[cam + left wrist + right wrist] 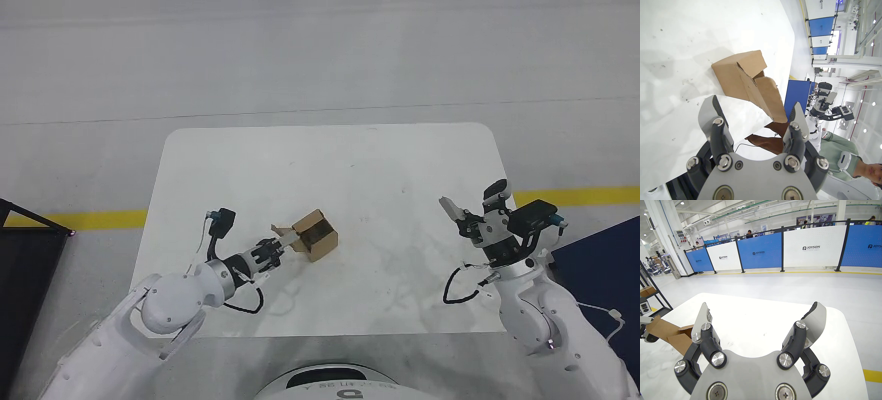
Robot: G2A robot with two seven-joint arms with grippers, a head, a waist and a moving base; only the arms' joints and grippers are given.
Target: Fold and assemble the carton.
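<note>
Both spread wide, left gripper flanks the carton flap, right gripper well apart.

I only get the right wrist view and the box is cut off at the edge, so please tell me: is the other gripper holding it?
Observer: No. The left gripper is open. A long flap of the carton pokes between its jaws, not clamped.
Operator: Is the box closed up?
Observer: No. From above you can see its open end, dark inside.
Operator: Is my gripper close to it?
Observer: No. From above, the right gripper is near the right edge of the table. The carton sits on the left arm's side, with bare table between them.
</note>
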